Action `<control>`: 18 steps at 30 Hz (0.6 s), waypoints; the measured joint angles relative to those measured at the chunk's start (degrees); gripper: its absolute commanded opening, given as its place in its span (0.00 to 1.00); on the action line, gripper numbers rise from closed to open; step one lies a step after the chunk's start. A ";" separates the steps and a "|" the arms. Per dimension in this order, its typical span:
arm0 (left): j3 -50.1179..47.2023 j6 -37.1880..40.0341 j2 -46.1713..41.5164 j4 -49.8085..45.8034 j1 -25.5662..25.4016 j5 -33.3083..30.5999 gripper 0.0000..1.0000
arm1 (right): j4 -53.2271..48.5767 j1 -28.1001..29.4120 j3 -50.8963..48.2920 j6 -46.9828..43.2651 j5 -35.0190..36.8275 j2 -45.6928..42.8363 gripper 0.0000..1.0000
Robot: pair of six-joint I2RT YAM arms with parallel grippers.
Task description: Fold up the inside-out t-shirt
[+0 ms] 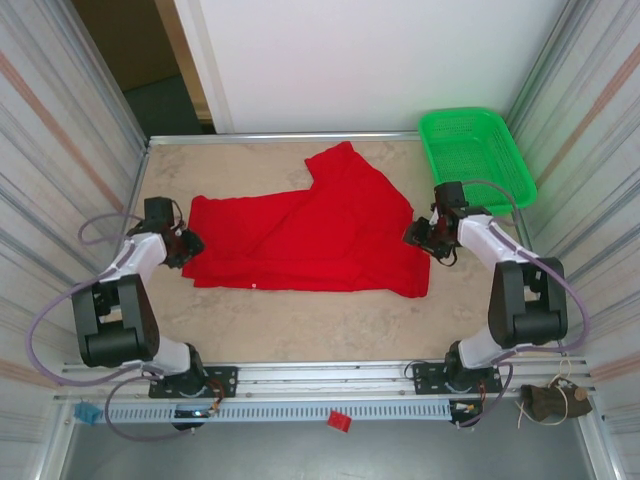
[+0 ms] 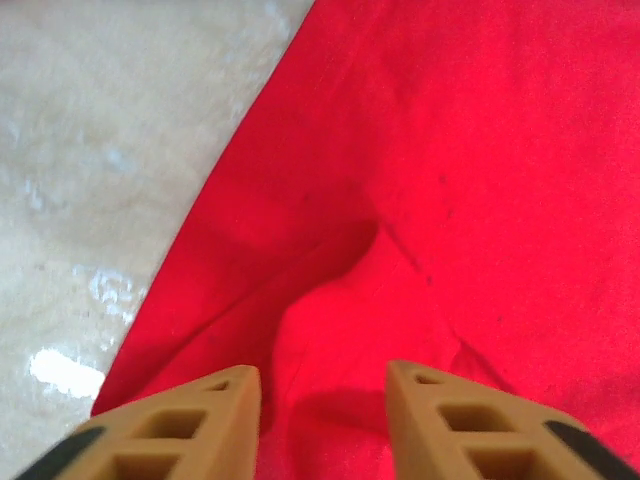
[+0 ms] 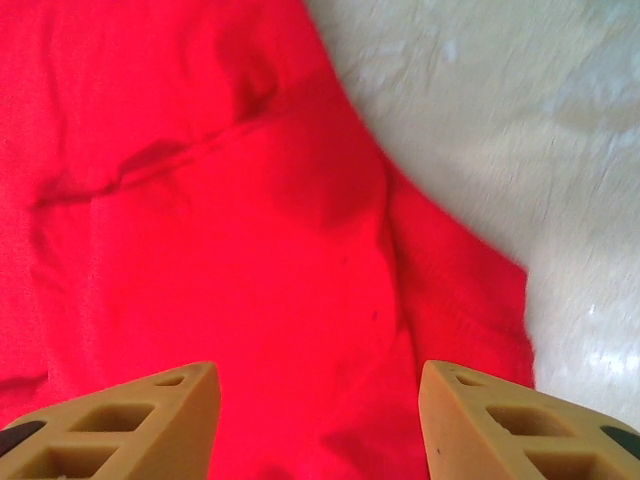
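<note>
No writing, number or brand can be read anywhere right now. The closest thing to a mark is a tiny white speck [image 1: 255,287] at the near hem of the red t-shirt [image 1: 310,235], seen from the top camera, and it's too small to make out as lettering or a label.

Your bright red t-shirt [image 1: 310,235] lies spread and rumpled across the middle of the counter [image 1: 300,330], plain face up. One part juts toward the far edge.
</note>
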 measured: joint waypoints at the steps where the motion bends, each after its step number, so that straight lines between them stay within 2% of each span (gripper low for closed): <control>1: 0.09 0.35 -0.96 0.02 0.00 -0.02 0.47 | -0.48 0.74 -1.16 0.00 0.17 -1.79 0.57; 5: -2.82 -0.09 -10.45 -0.17 -0.02 0.31 0.52 | -2.45 3.58 -5.62 0.72 1.27 -9.31 0.59; 9: -12.59 -3.93 -25.22 -0.94 -0.68 1.92 0.54 | -4.44 7.23 -8.79 2.51 2.97 -14.40 0.59; 11: -17.51 -6.16 -29.75 -1.81 -1.81 2.16 0.57 | -4.70 9.05 -9.94 3.37 3.89 -14.97 0.59; 14: -22.73 -8.70 -32.37 -2.67 -2.93 2.51 0.58 | -4.63 10.14 -11.37 4.39 4.55 -14.01 0.57; 18: -23.04 -9.33 -29.94 -2.73 -2.95 2.47 0.59 | -3.63 10.12 -11.69 4.83 5.51 -10.49 0.49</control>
